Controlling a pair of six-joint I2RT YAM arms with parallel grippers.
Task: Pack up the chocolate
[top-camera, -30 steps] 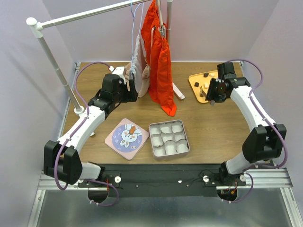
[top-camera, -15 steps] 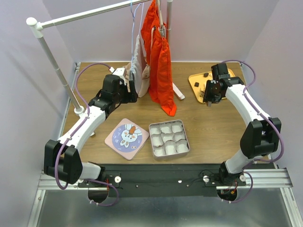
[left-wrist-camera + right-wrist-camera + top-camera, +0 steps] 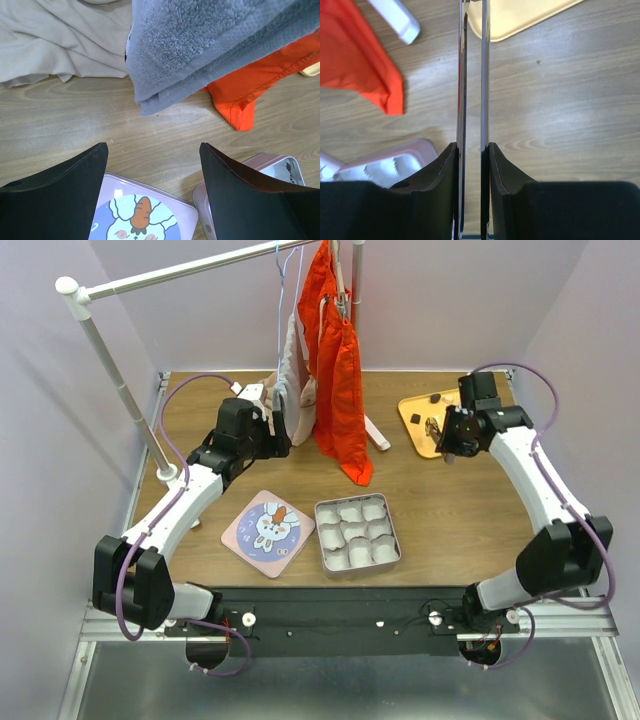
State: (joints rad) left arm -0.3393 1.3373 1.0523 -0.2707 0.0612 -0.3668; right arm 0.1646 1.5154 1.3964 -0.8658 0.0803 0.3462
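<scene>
Chocolate (image 3: 436, 397): we see two tiny pieces, all on the flat yellow tray (image 3: 417, 406) at the far right of the wooden table (image 3: 450, 510). There is one dark piece at the tray's far edge and one dark piece at its left edge. They're too small for us to read a long axis or a facing direction.

Right gripper (image 3: 447, 448) hangs over the tray's near edge. On the right wrist cam the arms of the tongs it holds are almost pressed together, leaving only a thin slit. The tips of the tongs run out of the top of that view, so we can't tell whether a piece is pinched there.

Left gripper (image 3: 152, 147) is spread wide and holds nothing. It sits near the far left, under a hanging grey terry towel (image 3: 210, 45), with a beige cloth (image 3: 55, 45) lying on the table beyond it.

The silver rectangular tin (image 3: 397, 540) lined with white paper cups (image 3: 355, 532) sits front centre, long axis roughly left-right, well apart from the tray. The pink square lid with a rabbit-and-carrot print (image 3: 268, 526) lies flat just left of the tin. An orange garment (image 3: 340, 370) hangs from the white rail (image 3: 180, 273), between the two arms.
</scene>
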